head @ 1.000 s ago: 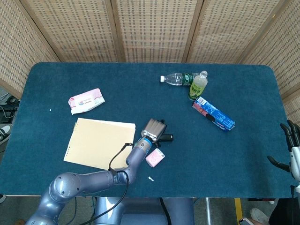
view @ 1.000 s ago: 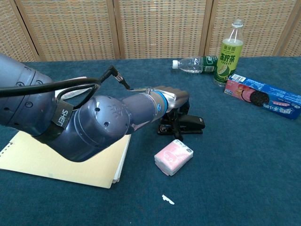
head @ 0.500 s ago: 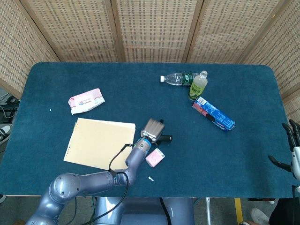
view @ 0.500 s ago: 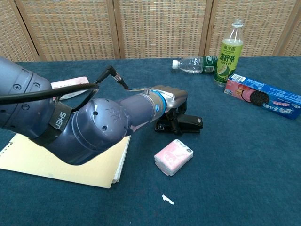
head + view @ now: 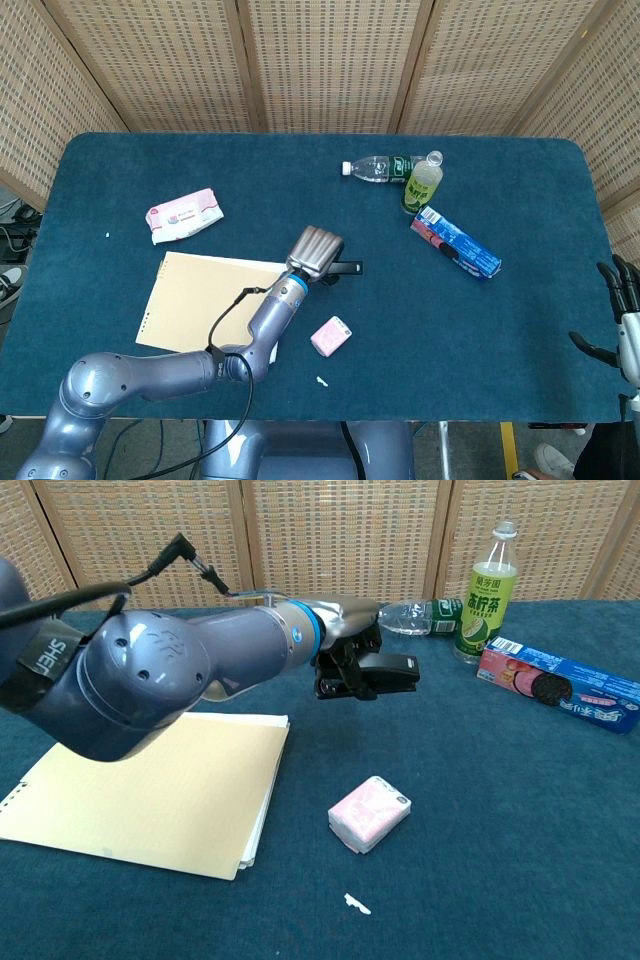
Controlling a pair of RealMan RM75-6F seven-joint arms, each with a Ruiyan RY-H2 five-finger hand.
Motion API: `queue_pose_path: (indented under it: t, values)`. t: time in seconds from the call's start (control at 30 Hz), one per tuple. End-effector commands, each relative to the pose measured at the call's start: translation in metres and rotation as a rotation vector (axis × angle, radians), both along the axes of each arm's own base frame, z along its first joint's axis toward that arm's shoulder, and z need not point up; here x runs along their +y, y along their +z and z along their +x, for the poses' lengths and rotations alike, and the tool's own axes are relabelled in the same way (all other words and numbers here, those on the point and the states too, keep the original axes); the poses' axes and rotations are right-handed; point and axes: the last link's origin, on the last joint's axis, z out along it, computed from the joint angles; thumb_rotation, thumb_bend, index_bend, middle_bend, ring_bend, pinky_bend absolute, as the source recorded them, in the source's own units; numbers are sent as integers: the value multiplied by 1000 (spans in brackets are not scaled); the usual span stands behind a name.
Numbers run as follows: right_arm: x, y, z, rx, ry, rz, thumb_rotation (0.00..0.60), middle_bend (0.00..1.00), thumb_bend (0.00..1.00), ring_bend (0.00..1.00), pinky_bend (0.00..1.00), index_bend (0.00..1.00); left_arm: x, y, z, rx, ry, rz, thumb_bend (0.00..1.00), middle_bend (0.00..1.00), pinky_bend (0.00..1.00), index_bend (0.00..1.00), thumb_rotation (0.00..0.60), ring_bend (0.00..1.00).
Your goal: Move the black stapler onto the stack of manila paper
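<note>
My left hand (image 5: 313,250) (image 5: 345,640) grips the black stapler (image 5: 378,674) (image 5: 344,268) and holds it lifted above the blue table, its nose pointing right. The stack of manila paper (image 5: 212,304) (image 5: 160,790) lies flat at the front left, with the hand just past its upper right corner. My right hand (image 5: 618,320) shows at the far right edge of the head view, fingers spread and holding nothing; the chest view does not show it.
A small pink packet (image 5: 330,336) (image 5: 370,813) lies right of the paper, with a white scrap (image 5: 356,904) nearer the front. A wipes pack (image 5: 183,214) sits back left. A clear bottle (image 5: 378,167), a green tea bottle (image 5: 485,593) and a blue cookie box (image 5: 558,683) are back right.
My left hand has lifted the stapler off the table and carried it up and leftward, toward the paper's corner. The right hand has barely moved.
</note>
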Motion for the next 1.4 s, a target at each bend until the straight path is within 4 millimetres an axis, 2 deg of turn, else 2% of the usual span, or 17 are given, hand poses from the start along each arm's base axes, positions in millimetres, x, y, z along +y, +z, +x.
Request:
queue_pose_path:
  t: [0.03,0.17,0.37,0.53,0.7,0.97,1.33,1.37,1.4]
  values:
    - [0,-1,1,2,3,3,600,0,0,0,0,0,6,20,-11,-28,10,-1,382,571,651,722,600,610]
    - [1,-3,3,5,8,9,600,0,0,0,0,0,8,38,-34,-18,18,-23,383,571,652,722,600,610]
    - [2,-6,8,11,20,17,600,0,0,0,0,0,3,71,-95,9,70,-68,383,571,650,722,600,610]
    - [3,-10,13,16,34,27,600,0,0,0,0,0,-13,95,-153,36,127,-101,383,571,649,721,600,610]
    - [3,-12,19,21,50,35,600,0,0,0,0,0,-31,106,-189,49,171,-148,383,571,643,720,600,610]
    - [4,-16,25,23,69,47,600,0,0,0,0,0,-45,101,-214,97,161,-177,383,571,628,714,600,610]
    - [6,-11,23,16,60,36,600,0,0,0,0,0,-47,85,-223,128,160,-170,377,551,607,681,600,597]
    - [6,-10,23,16,60,35,600,0,0,0,0,0,-47,84,-224,127,164,-171,340,514,569,645,600,563]
    - [6,-10,22,17,60,34,600,0,0,0,0,0,-47,83,-224,126,167,-172,249,445,503,572,600,494]
